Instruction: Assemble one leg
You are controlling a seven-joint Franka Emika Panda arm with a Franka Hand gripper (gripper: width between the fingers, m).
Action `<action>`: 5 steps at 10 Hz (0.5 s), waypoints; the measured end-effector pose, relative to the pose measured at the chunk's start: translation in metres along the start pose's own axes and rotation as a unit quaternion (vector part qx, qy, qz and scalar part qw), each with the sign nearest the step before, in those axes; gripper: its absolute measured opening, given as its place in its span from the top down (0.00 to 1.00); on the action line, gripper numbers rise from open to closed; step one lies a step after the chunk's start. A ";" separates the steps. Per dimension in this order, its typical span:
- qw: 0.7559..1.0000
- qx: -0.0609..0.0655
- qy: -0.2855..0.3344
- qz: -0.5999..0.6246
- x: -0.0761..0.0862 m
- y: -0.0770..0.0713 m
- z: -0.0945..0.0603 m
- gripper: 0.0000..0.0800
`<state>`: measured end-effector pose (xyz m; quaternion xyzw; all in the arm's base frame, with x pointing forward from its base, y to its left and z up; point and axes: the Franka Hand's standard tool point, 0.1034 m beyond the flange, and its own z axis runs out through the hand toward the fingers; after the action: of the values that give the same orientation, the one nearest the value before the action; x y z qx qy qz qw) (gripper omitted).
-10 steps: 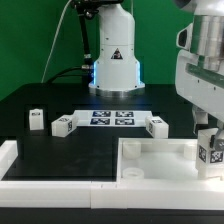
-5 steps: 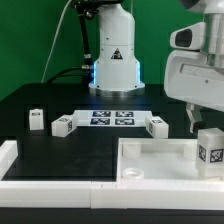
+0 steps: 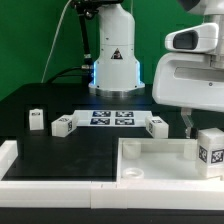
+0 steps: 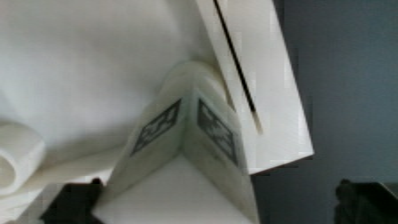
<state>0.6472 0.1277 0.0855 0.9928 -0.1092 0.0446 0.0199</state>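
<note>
One leg (image 3: 210, 150), a small white block with a black-and-white tag, stands upright on the right corner of the large white panel (image 3: 160, 158). My gripper (image 3: 205, 122) hangs just above it, open and empty, one finger (image 3: 186, 122) showing beside the leg. In the wrist view the leg (image 4: 187, 130) fills the middle, edge-on with two tagged faces. My gripper (image 4: 221, 205) has its dark fingertips (image 4: 75, 200) wide apart, clear of the leg on both sides. Three more legs (image 3: 36, 119), (image 3: 63, 125), (image 3: 157, 125) lie on the black table.
The marker board (image 3: 112, 118) lies flat between the loose legs. The robot base (image 3: 112, 60) stands behind it. A white raised border (image 3: 12, 156) runs along the table's near edge at the exterior view's left.
My gripper has opened, let go of the leg and turned, staying at about the same height. The leg stays standing on the panel's right corner.
</note>
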 end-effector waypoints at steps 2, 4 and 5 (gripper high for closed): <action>0.998 0.000 0.000 -0.066 0.000 0.000 0.000 0.19; 0.986 -0.005 0.002 -0.166 0.001 0.000 -0.001 0.19; 0.984 -0.005 0.002 -0.177 0.002 0.001 -0.002 0.19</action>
<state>0.6486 0.1263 0.0875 0.9962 0.0684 0.0424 0.0323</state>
